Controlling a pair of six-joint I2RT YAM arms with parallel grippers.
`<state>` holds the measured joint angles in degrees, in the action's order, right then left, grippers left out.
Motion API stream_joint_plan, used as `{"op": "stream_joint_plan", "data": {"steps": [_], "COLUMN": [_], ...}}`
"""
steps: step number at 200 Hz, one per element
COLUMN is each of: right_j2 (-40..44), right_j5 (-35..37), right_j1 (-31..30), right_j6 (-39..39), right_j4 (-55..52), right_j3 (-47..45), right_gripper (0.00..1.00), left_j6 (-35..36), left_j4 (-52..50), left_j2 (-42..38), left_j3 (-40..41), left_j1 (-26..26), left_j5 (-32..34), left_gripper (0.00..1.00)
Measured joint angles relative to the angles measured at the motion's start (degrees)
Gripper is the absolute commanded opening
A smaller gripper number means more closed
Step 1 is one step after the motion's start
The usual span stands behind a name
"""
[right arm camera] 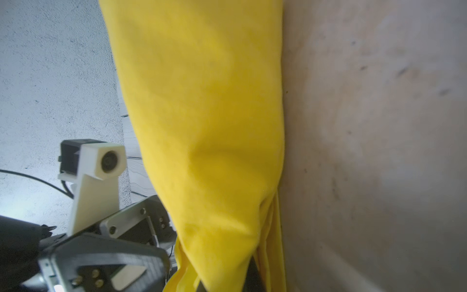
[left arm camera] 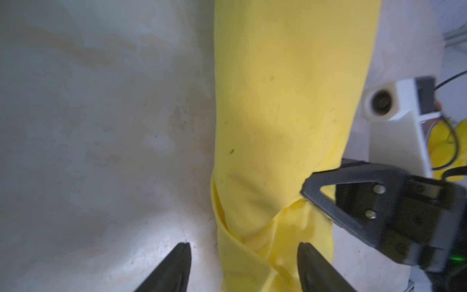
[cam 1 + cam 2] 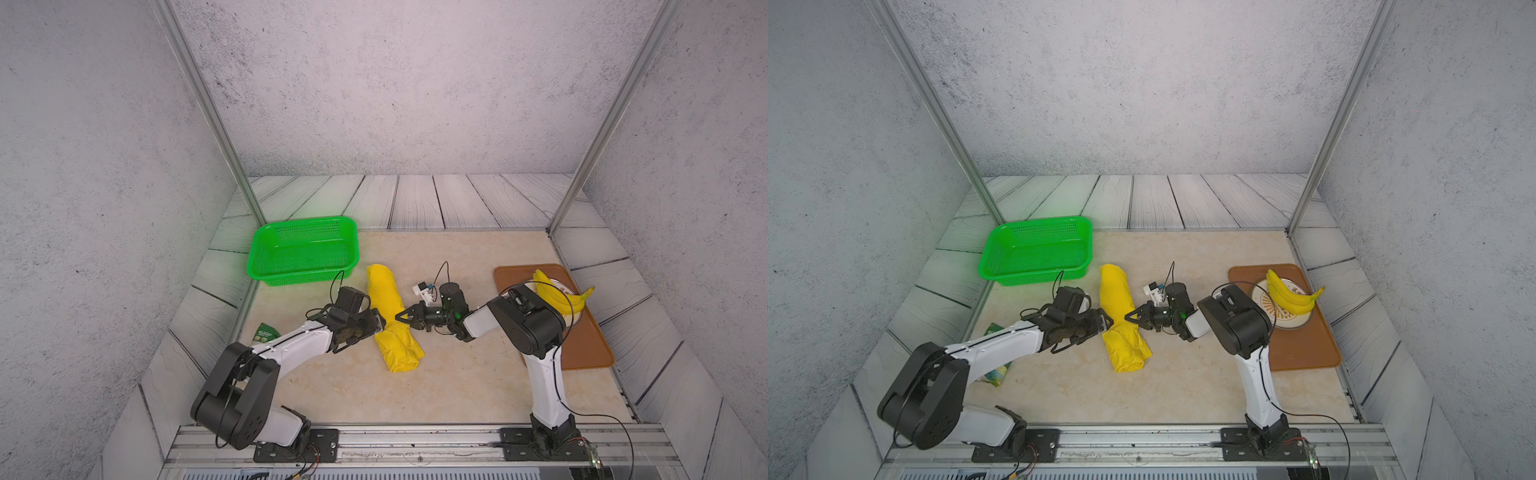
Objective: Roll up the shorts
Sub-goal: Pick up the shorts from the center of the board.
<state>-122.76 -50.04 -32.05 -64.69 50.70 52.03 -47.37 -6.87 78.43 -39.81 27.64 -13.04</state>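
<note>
The shorts point(image 3: 388, 299) point(image 3: 1119, 299) lie mid-table as a long bright yellow roll, looser and creased at the near end. My left gripper point(image 3: 379, 323) point(image 2: 243, 255) is at the roll's left side, open; its fingertips point(image 2: 182, 252) straddle the fabric's edge without pinching it. My right gripper point(image 3: 402, 316) point(image 1: 227, 283) comes in from the right and is shut on a fold of the shorts point(image 1: 202, 101), which drape over its jaws. In the left wrist view its tip point(image 2: 310, 192) presses into the shorts point(image 2: 278, 101).
A green basket point(image 3: 303, 249) stands at the back left, close to the roll's far end. A brown tray point(image 3: 590, 345) on the right carries a plate with bananas point(image 3: 561, 295). A green packet point(image 3: 264, 332) lies under the left arm.
</note>
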Motion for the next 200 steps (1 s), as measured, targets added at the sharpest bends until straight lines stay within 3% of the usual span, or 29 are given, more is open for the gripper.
{"op": "stream_joint_plan", "data": {"steps": [36,92,120,142,181,200], "right_j2": [0.0,0.0,-0.4,-1.6,-3.0,-3.0], "right_j5": [-0.3,-0.4,-0.4,-0.5,-0.6,-0.5], "right_j1": [0.3,0.3,0.8,1.1,1.7,2.1], "right_j6": [-1.2,-1.8,-1.8,-1.8,-1.8,-1.7], "right_j4": [2.7,3.6,3.6,3.7,4.2,4.0], "right_j3": [-1.0,-1.0,-0.8,0.0,1.2,1.4], "right_gripper": [0.0,0.0,0.0,0.0,0.0,0.0], "left_j6": [-0.7,-3.8,-5.7,-7.0,-10.9,-12.4], "left_j4": [2.3,13.6,22.5,29.7,41.0,44.6], "left_j2": [-2.7,12.0,16.2,20.0,26.7,28.3], "left_j3": [0.4,0.3,0.2,0.1,-0.1,-0.3], "left_j1": [-1.4,-2.1,-2.2,-2.2,-2.9,-3.2], "left_j5": [2.1,-1.7,-4.5,-7.3,-11.7,-13.4], "left_gripper": [0.87,0.89,0.83,0.7,0.36,0.08]}}
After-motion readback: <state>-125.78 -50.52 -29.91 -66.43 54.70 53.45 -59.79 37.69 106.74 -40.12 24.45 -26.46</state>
